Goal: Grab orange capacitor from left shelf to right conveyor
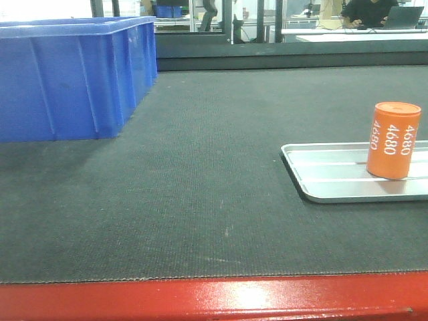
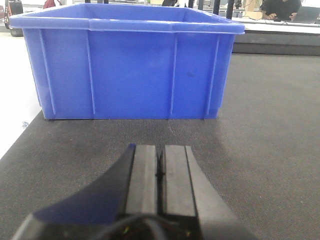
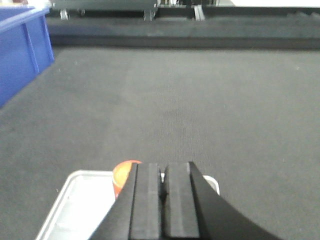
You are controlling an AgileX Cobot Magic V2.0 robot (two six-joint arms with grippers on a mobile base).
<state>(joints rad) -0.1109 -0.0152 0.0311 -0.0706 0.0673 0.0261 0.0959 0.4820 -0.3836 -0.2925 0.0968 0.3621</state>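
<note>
The orange capacitor (image 1: 394, 140) stands upright on a flat silver tray (image 1: 321, 180) that lies on the dark belt of the right conveyor (image 1: 200, 167), near the belt's right side and well apart from the blue bin (image 1: 73, 77) at the far left; the red front edge (image 1: 214, 297) of the belt runs along the bottom of the front view; no steel shelf shows in any view, so the pick from the left shelf looks, by my reading, already done and the can delivered. The left gripper (image 2: 160, 172) has its two pads pressed together with nothing between them, pointing over bare belt toward the bin; the right gripper (image 3: 162, 187) is likewise pinched closed on nothing, held back short of the tray, with the can's orange top (image 3: 125, 172) peeking out just to the left of its fingers and partly hidden by them; they do not touch. In my judgement no placing is under way; both arms are idle, clear of the can.
</note>
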